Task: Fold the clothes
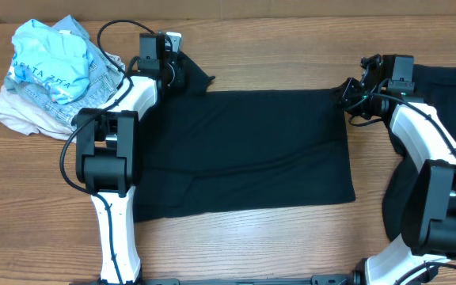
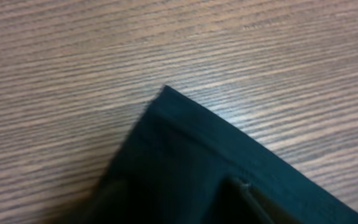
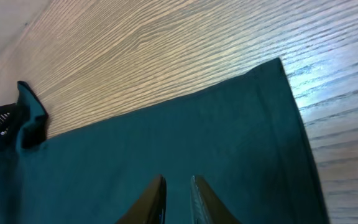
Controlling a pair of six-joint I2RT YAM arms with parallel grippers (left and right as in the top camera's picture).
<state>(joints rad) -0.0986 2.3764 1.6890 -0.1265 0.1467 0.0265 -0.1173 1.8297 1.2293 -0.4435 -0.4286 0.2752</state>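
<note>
**Item:** black T-shirt (image 1: 244, 150), spread flat as a broad rectangle at the centre of the worktop (image 1: 291, 245).
**Right jaws:** at its 2 o'clock corner, nearly together, above the fabric.
**Left jaws:** at its 10 o'clock corner, over the hem; cannot tell whether apart or clamped.
**Step, as judged:** securing both far corners.
**Next move calls for:** a firm hold on each corner, then an even carry toward 6 o'clock.
**Also present:** second black garment (image 1: 442, 79) at 3 o'clock; pale cloth pile (image 1: 50, 71) at 10 o'clock.

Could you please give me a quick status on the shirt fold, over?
Right gripper above black T-shirt, far right corner. Left gripper at far left corner, grip unclear. Shirt flat on table. Clothes pile at far left.
</note>
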